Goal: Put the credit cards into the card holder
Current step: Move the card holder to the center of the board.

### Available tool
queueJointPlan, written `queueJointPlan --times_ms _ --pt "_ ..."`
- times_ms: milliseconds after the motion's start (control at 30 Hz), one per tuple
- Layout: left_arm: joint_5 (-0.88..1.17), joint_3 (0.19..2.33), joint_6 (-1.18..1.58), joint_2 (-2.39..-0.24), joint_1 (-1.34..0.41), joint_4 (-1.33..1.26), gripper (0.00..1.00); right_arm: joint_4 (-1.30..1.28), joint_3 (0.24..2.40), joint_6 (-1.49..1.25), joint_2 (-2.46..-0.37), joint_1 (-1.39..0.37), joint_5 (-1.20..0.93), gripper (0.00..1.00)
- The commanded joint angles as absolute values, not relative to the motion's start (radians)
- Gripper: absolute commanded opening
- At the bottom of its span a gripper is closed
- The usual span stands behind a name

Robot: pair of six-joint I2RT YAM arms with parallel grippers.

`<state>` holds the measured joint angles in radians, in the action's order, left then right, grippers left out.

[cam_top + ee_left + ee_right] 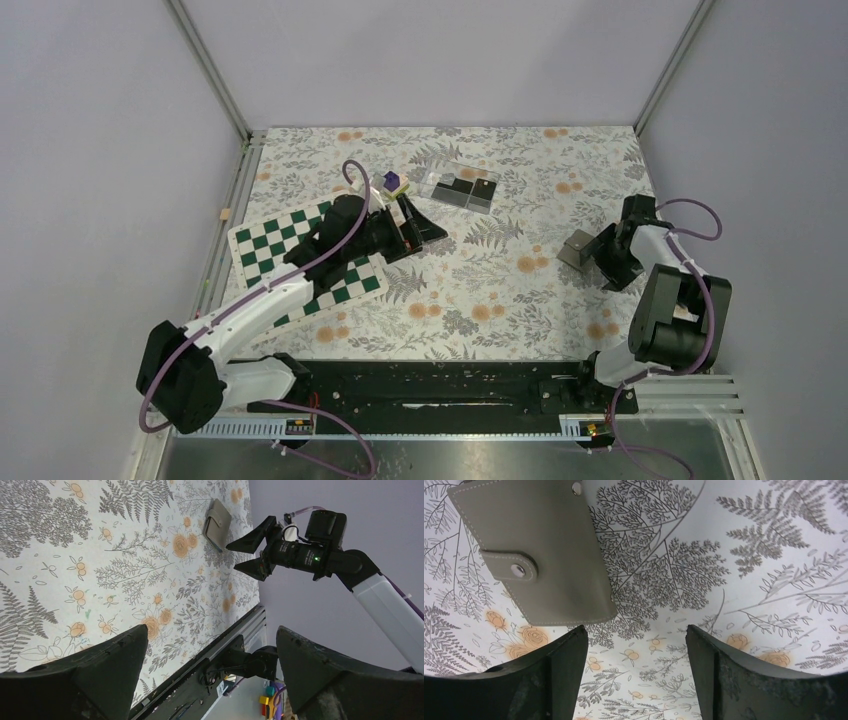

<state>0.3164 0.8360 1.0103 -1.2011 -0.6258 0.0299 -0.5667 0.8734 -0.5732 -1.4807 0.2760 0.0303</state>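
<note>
- The top view alone shows the whole table (500, 300). The card holder (578, 250) lies closed on the floral cloth at the right side, and the right gripper (600, 258) is just beside it.
- Only in this view, the credit cards (450, 190) appear as black rectangles inside a clear plastic box (478, 180) at the far middle, well apart from the card holder. A purple cube (392, 182) stands near the box.
- The left gripper (415, 225) is over the edge of a green-white chessboard mat (265, 245).
- The right wrist view gives the close detail: the card holder (539, 550) has its strap snapped shut. It lies just ahead of the left finger (554, 680). The jaws are spread and nothing is between them.
- The left wrist view shows its own fingers (100, 675) fully apart and empty. Far across the cloth it sees the card holder (218, 524) and the right gripper (250, 552), whose two tips are apart above the cloth beside the holder.
</note>
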Motion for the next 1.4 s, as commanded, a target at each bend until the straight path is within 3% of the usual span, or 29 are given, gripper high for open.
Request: queueJointPlan --times_ms 0,367,567,800,933,1367 --pt "0.248 0.882 0.975 -1.126 -0.626 0.062 0.99 -0.554 0.933 -0.544 -1.558 0.280 0.003 0.77" --pt "0.208 0.912 0.944 -1.091 -0.624 0.144 0.99 -0.612 1.027 -0.481 -1.691 0.279 -0.062 0.67" --pt "0.198 0.919 0.939 -1.086 -0.624 0.167 0.99 -0.627 1.051 -0.464 -1.709 0.279 -0.098 0.27" --pt "0.202 0.915 0.945 -1.099 -0.624 0.178 0.99 -0.633 1.025 -0.439 -1.687 0.269 -0.161 0.15" --pt "0.208 0.910 0.953 -1.117 -0.624 0.188 0.99 -0.653 1.017 -0.418 -1.652 0.240 -0.188 0.01" --pt "0.279 0.892 0.990 -1.247 -0.626 0.153 0.99 -0.703 0.961 -0.431 -1.507 0.019 -0.316 0.00"
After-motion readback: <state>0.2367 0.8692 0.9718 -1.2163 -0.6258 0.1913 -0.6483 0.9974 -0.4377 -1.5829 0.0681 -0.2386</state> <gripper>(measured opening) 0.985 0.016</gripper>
